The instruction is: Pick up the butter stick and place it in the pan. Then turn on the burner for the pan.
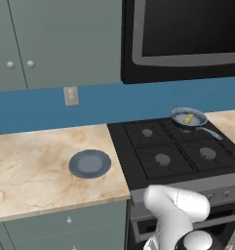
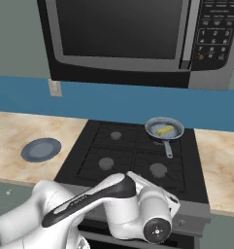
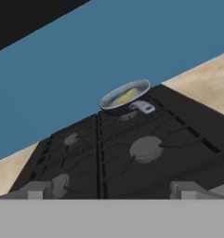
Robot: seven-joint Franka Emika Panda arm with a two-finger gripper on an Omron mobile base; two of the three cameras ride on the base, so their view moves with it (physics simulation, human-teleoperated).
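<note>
Arm (image 2: 113, 204): folded low at the near edge of the stove, elbow bent, forearm lying across the stove front.
Jaws (image 3: 111, 193): held low at the stove's near edge, looking across the burners toward the far wall; two grey tips show at the bottom of the hand view, well apart, nothing between them.
Stove (image 1: 138, 141): black, four burners under grate bars, set between two stretches of table.
Near burners (image 2: 158, 169): both bare.
Plate (image 1: 89, 163): dark blue-grey, flat on the table (image 1: 31, 161) left of the stove, nothing on it.
Pan (image 1: 188, 117): on the far right burner, handle pointing toward the near right.
Pan contents: the butter (image 1: 188, 119), a small yellow bar, lies inside near the middle, also plain in the right base view (image 2: 164, 130) and the hand view (image 3: 127, 96).
Far left burner (image 1: 147, 132): bare.
Far wall: blue, with an outlet (image 1: 70, 95) above the table.
Microwave (image 2: 138, 34): hangs above the stove.
</note>
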